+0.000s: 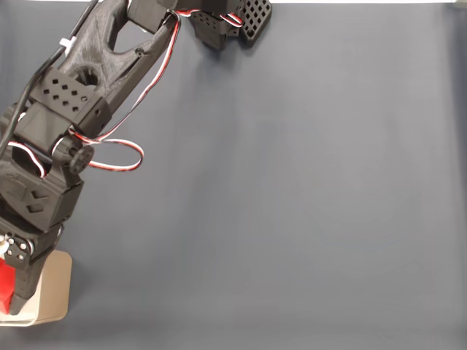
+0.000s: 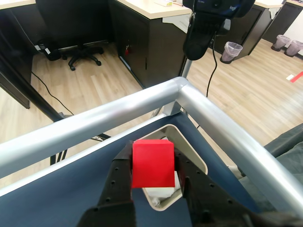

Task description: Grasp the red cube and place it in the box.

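Red cube point(image 2: 152, 163) clamped between tool point(image 2: 154, 182) fingers, above the box point(image 2: 189, 147).

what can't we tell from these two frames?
- Box in the fixed view: its left part is cut off by the frame edge and covered by the arm.
- Red cube, fixed view: just a sliver shows at the left edge.
- Box interior in the wrist view: mostly hidden behind the red cube and gripper.
- Whether the cube is inside the box or above it: cannot tell.
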Available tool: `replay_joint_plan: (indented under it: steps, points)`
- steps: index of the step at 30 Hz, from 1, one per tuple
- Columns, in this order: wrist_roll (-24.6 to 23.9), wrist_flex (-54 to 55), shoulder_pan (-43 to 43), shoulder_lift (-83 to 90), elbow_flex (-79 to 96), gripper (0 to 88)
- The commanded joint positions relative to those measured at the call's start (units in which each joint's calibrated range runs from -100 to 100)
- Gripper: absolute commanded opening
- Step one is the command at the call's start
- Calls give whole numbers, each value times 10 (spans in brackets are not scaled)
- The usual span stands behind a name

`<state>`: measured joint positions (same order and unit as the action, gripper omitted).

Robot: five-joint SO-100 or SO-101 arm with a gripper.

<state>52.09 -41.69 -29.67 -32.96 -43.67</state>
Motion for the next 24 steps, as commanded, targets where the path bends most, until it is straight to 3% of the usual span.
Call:
replay_joint_plan:
  steps: [1, 24]
  points:
    - [-6, 19, -14, 4, -34, 71]
    - [-16, 39, -30, -29, -50, 71]
